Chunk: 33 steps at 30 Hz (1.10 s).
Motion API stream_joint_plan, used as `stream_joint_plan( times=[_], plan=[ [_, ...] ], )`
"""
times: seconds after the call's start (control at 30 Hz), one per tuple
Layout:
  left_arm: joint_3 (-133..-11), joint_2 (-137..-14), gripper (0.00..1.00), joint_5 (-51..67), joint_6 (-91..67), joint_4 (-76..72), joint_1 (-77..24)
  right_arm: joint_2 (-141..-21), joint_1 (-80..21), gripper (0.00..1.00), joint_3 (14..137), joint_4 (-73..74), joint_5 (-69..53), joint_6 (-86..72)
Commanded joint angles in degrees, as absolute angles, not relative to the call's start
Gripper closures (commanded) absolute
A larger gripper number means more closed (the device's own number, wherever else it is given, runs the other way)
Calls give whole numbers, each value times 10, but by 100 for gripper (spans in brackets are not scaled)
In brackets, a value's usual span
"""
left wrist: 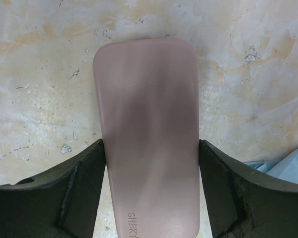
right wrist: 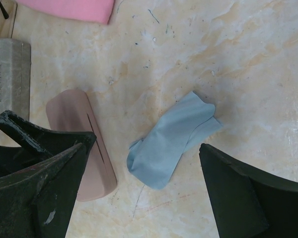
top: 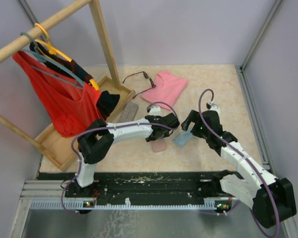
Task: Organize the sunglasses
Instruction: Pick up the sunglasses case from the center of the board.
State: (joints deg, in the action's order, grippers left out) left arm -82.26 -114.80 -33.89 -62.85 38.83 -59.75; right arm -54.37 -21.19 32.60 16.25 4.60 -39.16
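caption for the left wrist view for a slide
The left claw flanks the pink case on the marbled table, light-blue cloth at right edge

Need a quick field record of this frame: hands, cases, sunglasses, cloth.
left hand: straddles pink case, grip unclear
right hand: open, over light-blue cloth
sunglasses: one pair visible, on table beside pink fabric
grey case: lying beside wooden rack base

Dark-framed sunglasses (top: 147,76) beside pink cloth (top: 166,88)
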Motion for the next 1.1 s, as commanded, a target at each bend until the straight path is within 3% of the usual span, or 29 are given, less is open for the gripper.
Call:
stream_joint_plan(
  times=[0.0,0.2,0.3,0.6,0.77,1.07],
  plan=[
    [-820,-1142,41,-342,-627,375,-599,-527,-209,4,331,146,46,-387],
    [-776,-1061,73,-358,-590,322,-599,-507,-209,5,338,144,47,-379],
    [-720,-980,98,-363,-520,237,-598,-489,-209,5,341,126,33,-362],
    [-570,-712,99,-249,-308,-31,-575,-382,-209,6,346,5,-142,-283],
    [-553,-625,99,-154,-256,-62,-563,-335,-209,7,328,-109,-249,-296],
    [-464,-520,99,44,-182,-226,-562,-365,-210,4,315,-365,-437,-377]
  ],
)
